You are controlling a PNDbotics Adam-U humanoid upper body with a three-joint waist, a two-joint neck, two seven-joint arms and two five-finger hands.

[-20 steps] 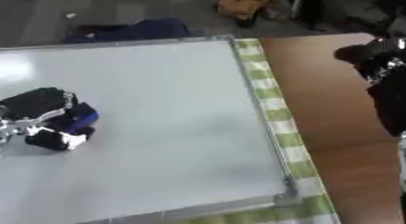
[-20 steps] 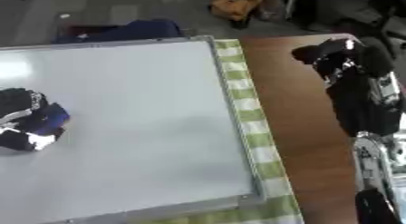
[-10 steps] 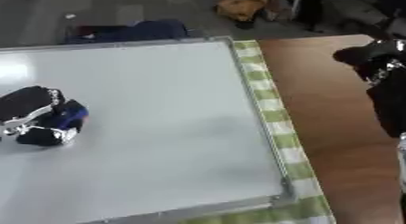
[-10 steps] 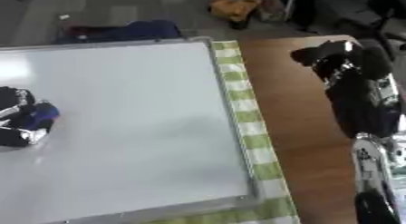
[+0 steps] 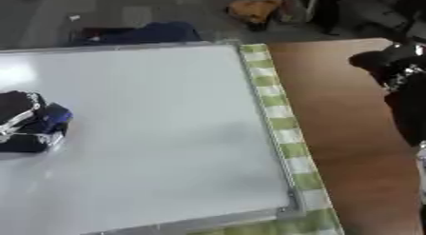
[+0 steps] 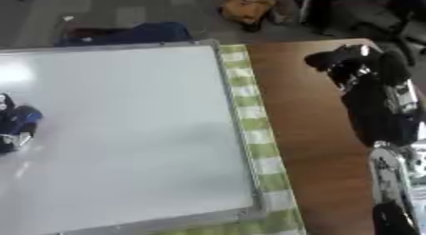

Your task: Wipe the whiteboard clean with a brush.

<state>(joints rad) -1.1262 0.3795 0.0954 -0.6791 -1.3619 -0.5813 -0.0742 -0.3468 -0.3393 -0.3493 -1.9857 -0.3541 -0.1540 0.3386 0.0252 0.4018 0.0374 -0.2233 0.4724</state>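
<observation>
Whiteboard open right of the left hand (nothing lying there), wood table bare — right hand above it

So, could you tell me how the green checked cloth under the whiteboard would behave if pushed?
The green checked cloth looks thin and flat, so probably floppy, bunching rather than sliding. The whiteboard lies on it, likely pinning most of it.

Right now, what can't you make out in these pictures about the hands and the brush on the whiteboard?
- Brush: only a blue part shows under the left hand, left eye view; its shape is hidden.
- Left hand: cut by the left edge in the right eye view.
- Right hand: dark and blurred over the wooden table; finger pose unclear.
- Whiteboard: faint marks can't be ruled out; glare.
</observation>
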